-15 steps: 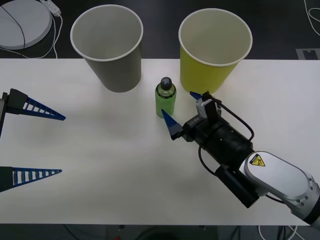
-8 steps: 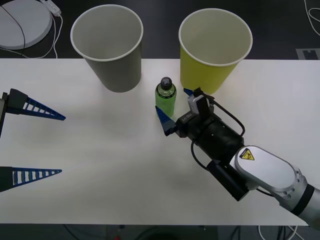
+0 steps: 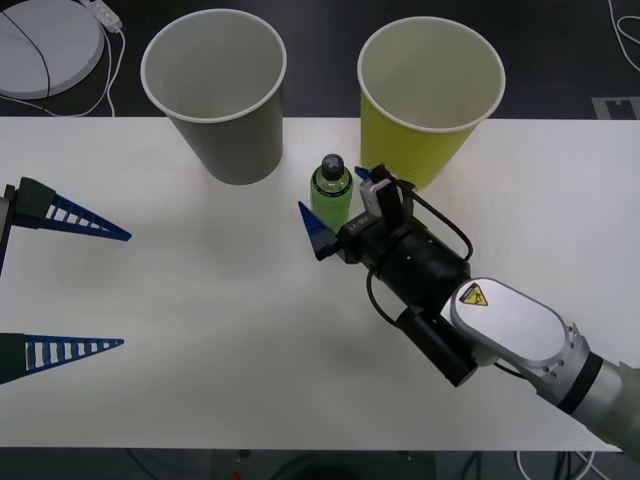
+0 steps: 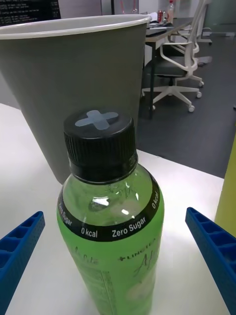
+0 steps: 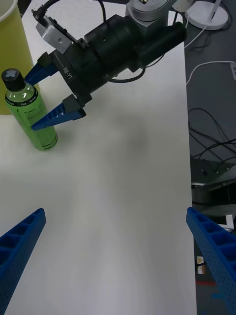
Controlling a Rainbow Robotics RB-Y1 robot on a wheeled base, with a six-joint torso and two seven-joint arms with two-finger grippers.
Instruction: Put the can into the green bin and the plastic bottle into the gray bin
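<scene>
The bottle (image 3: 331, 192) stands upright on the table (image 3: 200, 330), cap up, long axis vertical, directly ahead of the right claw (image 3: 338, 200) and already partly between its spread fingers: one blue finger (image 3: 316, 230) sits on one flank of the body, the other on the far flank near the green bin (image 3: 428, 100). Neither looks to be touching the plastic. The claw is open, holding nothing.

Beyond the bottle from the claw stands the gray bin (image 3: 215, 95); the green bin rises just beside the claw's outer finger. The right arm is much the nearer. The left claw (image 3: 60, 280) waits well apart at the table's other side, fingers wide and empty.

The coming move turns on this: the bottle lies straight along the claw's approach line, so a short further advance and a squeeze across the body should seat it, I judge.

The right wrist view gives what the front cannot: the bottle (image 4: 110, 221) centred between the fingers, open table on each side, the gray bin's wall (image 4: 73, 83) rising just behind the cap. The left wrist view shows the right claw (image 5: 46, 96) from the side, fingertips level with the bottle's (image 5: 27, 110) upper body, below the cap.
</scene>
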